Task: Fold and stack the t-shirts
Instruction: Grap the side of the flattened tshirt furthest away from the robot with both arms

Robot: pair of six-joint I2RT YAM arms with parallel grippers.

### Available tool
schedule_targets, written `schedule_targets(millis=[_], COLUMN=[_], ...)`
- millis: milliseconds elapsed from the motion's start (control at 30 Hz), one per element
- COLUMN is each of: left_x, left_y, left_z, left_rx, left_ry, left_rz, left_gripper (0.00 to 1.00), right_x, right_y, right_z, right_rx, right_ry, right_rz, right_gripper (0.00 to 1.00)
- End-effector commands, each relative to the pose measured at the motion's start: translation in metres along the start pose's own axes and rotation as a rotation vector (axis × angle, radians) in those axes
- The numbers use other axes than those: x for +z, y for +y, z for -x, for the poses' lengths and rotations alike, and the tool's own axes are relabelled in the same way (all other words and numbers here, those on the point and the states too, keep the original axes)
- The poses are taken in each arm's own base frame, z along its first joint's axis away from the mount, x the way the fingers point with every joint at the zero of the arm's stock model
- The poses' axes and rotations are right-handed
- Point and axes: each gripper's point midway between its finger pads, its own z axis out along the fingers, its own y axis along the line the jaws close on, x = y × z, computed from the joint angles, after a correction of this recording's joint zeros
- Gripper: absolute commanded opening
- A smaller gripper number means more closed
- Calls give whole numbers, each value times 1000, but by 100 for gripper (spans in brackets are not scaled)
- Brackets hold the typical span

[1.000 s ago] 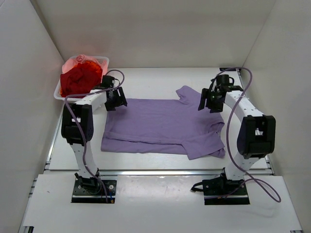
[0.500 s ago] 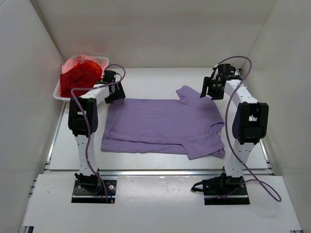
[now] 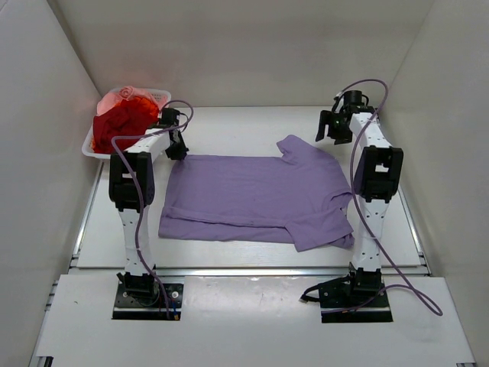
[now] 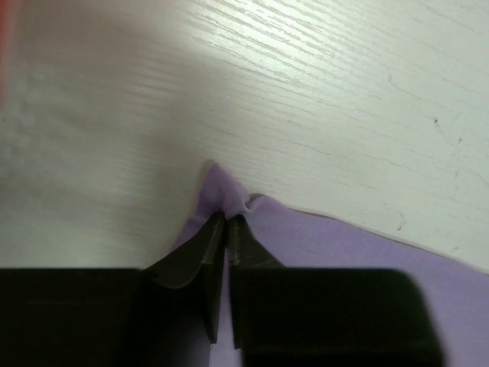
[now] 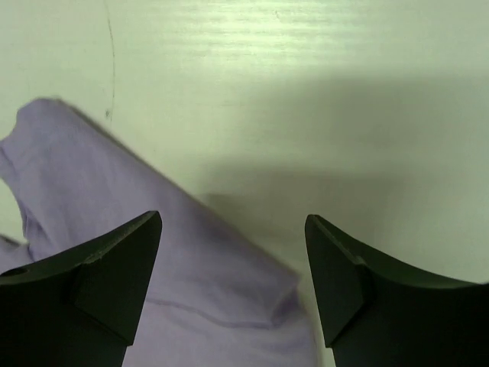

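A purple t-shirt lies spread flat in the middle of the table, one sleeve pointing to the far side. My left gripper is at its far left corner. In the left wrist view that gripper is shut on a pinched peak of the purple cloth. My right gripper hovers beyond the far right sleeve. Its fingers stand wide open in the right wrist view, above the sleeve's edge, with nothing between them. Red t-shirts are heaped at the far left.
The red heap fills a white basket in the far left corner, close behind my left gripper. White walls enclose the table on the left, right and far sides. Bare tabletop runs along the far side of the purple shirt.
Both arms have reached toward the far side. My left gripper has closed on the shirt's far left corner. My right gripper has moved off the sleeve toward the back and opened a little wider.
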Motion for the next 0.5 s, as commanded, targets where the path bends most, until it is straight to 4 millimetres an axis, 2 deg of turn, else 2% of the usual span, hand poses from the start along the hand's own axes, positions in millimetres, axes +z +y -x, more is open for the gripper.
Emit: schedule_targets(millis=[0, 33, 100, 267, 333, 367, 400, 467], left_x=[-3, -2, -2, -3, -6, -4, -7, -10], left_y=[2, 2, 1, -3, -6, -6, -9, -12], left_z=[2, -3, -5, -6, -2, -3, -2, 1], left_rx=[1, 7, 15, 20, 14, 19, 16, 18], left_ry=[8, 17, 23, 36, 26, 28, 24, 18], left_rz=[-6, -3, -4, -24, -37, -38, -46, -58], left_gripper=[14, 4, 0, 0, 0, 0, 0, 0], right_x=[3, 4, 7, 11, 13, 11, 13, 12], right_y=[14, 18, 27, 40, 44, 47, 47, 52], right_z=[9, 10, 2, -23, -31, -31, -31, -27], right_rx=[-51, -60, -59, -61, -56, -53, -56, -65], right_ry=[25, 18, 34, 124, 148, 148, 146, 135], right_rz=[62, 71, 115, 157, 173, 185, 186, 195], right_gripper=[74, 72, 71, 68, 53, 40, 32, 3])
